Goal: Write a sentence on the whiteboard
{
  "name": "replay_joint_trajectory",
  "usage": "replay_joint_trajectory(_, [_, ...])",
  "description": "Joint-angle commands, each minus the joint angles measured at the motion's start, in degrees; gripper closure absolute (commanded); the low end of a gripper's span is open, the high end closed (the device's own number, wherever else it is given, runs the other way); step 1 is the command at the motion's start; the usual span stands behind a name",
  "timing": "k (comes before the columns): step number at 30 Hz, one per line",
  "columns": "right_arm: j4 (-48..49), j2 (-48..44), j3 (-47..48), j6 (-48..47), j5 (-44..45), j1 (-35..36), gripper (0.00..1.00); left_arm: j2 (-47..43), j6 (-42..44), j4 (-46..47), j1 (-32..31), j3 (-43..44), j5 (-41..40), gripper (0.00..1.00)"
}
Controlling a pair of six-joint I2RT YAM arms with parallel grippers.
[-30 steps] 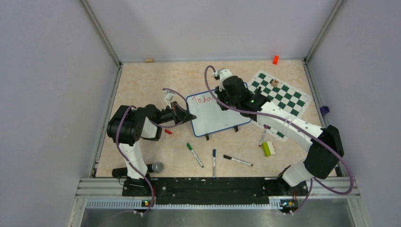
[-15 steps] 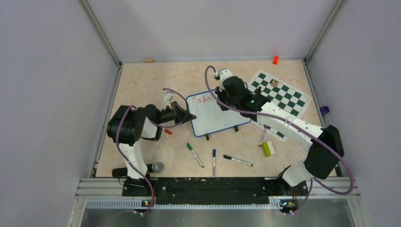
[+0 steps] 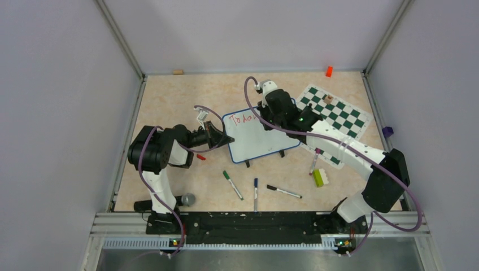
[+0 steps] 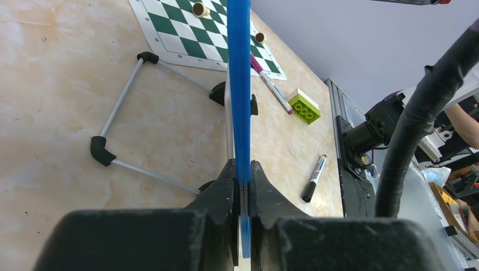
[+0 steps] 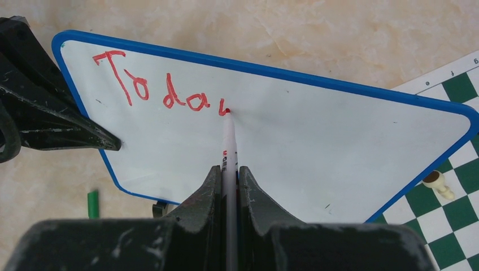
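Note:
The whiteboard [image 3: 260, 141], white with a blue frame, stands tilted on its black feet at the table's middle. My left gripper [image 3: 226, 139] is shut on its left edge, and the left wrist view shows the blue frame [image 4: 239, 84] pinched between the jaws of the left gripper [image 4: 242, 169]. My right gripper [image 5: 228, 172] is shut on a white marker [image 5: 228, 141] whose red tip touches the board. The sentence [image 5: 164, 93] in red reads "Toda" plus the start of one more letter. Seen from above, the right gripper [image 3: 265, 116] hovers over the board's upper part.
A green-and-white chess mat [image 3: 339, 118] lies right of the board with a small piece [image 3: 327, 98] on it. Loose markers lie in front: green [image 3: 232, 184], blue [image 3: 255, 192], black [image 3: 284, 192], purple [image 3: 314, 161]. A green brick [image 3: 319, 177] and a red cap [image 3: 201, 157] lie nearby.
My right gripper has shifted slightly toward the far edge of the board with the marker. The left arm and the board have not moved.

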Motion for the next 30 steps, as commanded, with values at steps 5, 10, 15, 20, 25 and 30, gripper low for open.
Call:
replay_joint_trajectory(5, [1.65,1.21,3.75,-1.23,2.78,-1.34,1.0,-0.1,3.99,5.7,-0.61,-0.4,4.05,1.0])
replay_joint_trajectory(10, [1.62,1.39,4.17,-1.46,2.19,-1.34,1.0,-0.02,3.94,5.7,-0.61,-0.36,4.02,1.0])
replay_joint_trajectory(15, [1.16,1.11,3.04,-1.14,1.48,-1.34,1.0,-0.07,4.0,5.7,-0.61,-0.36,4.01,1.0])
replay_joint_trajectory(20, [0.42,0.07,1.21,-0.98,1.16,-1.28,1.0,0.0,3.97,5.7,-0.56,-0.3,3.97,1.0])
replay_joint_trajectory(25, [0.3,-1.08,-0.74,-0.93,0.68,-1.34,1.0,0.07,3.97,5.7,-0.61,-0.27,4.04,1.0])
replay_joint_trajectory(30, [0.0,-1.28,-1.74,-0.78,-0.17,-1.34,1.0,0.02,3.93,5.7,-0.61,-0.28,4.05,1.0])
